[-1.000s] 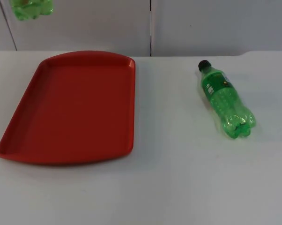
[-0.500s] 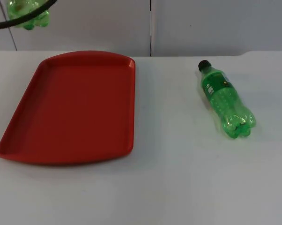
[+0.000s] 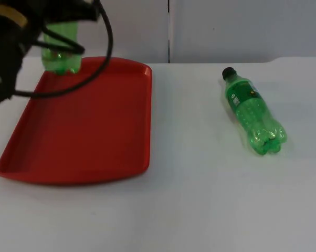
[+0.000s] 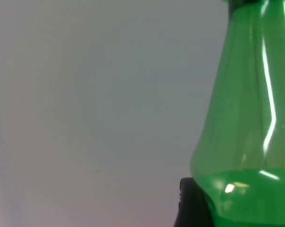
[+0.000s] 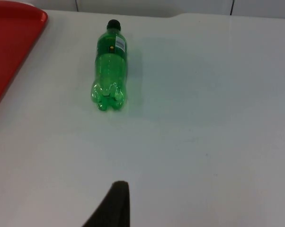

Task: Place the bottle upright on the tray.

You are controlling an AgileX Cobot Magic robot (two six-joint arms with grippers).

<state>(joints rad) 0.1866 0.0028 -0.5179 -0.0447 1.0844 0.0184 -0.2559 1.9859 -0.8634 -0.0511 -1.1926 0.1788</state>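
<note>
Left arm: black, enters from the upper left, forearm angled downward. Left gripper (image 3: pixel 61 39): closed around a green bottle (image 3: pixel 61 50), which hangs upright beneath it; one black fingertip (image 4: pixel 192 203) presses the bottle's side in the left wrist view. Right arm: waiting. Right gripper: one black fingertip (image 5: pixel 111 205) visible above the bench (image 5: pixel 204 142).

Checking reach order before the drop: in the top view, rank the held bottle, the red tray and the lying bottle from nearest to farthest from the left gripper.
1. Held bottle: in the left gripper, hanging over the tray's far left corner.
2. Red tray: directly below, on the table's left side.
3. Lying bottle: on its side at the table's right, cap toward the wall.
</note>
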